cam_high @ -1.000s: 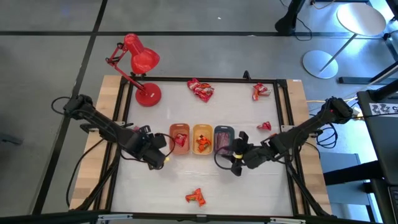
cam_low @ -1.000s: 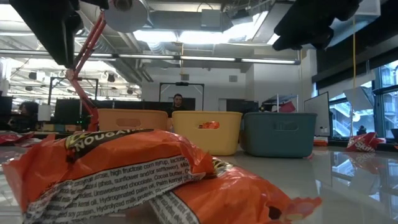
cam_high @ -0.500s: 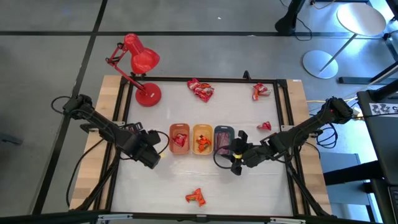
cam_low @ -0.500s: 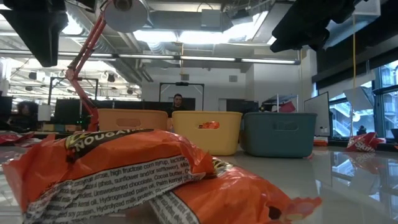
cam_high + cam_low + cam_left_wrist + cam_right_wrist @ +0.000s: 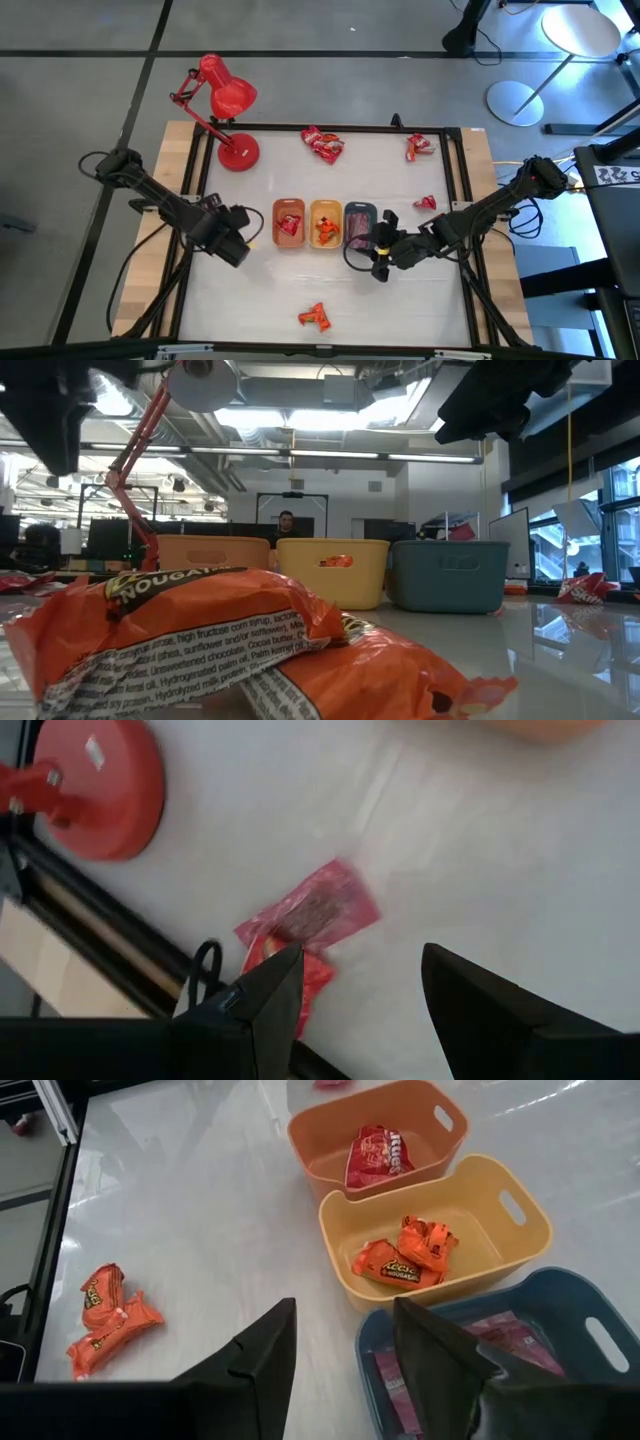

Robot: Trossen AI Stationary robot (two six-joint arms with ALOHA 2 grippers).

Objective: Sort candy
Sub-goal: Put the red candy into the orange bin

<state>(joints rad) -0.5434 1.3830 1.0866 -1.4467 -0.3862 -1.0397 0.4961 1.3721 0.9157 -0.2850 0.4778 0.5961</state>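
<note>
Candy is lying scattered in the high view: a red cluster (image 5: 323,144) at upper centre, one wrapper (image 5: 419,146) at upper right, one (image 5: 426,202) at centre right, an orange pair (image 5: 315,317) at lower centre, while the orange tray (image 5: 288,224), yellow tray (image 5: 325,224) and grey tray (image 5: 359,224) at centre are already holding some. Compared with a second ago, the left gripper (image 5: 232,236) is pulling back toward the left edge, away from the orange tray, which suggests it is heading for a new piece; the right gripper (image 5: 380,246) is staying just right of the grey tray. In the low view, orange nougat wrappers (image 5: 220,640) are filling the foreground with the three trays standing behind, both arms dark at the top corners. In the left wrist view, the left fingers are spread and empty, hanging over a pink-and-red wrapper (image 5: 305,925) at frame centre, near the red lamp base (image 5: 100,785) at upper left. In the right wrist view, the right fingers are spread and empty above the trays, with Reese's packs (image 5: 405,1250) in the yellow one and the orange pair at left.
</note>
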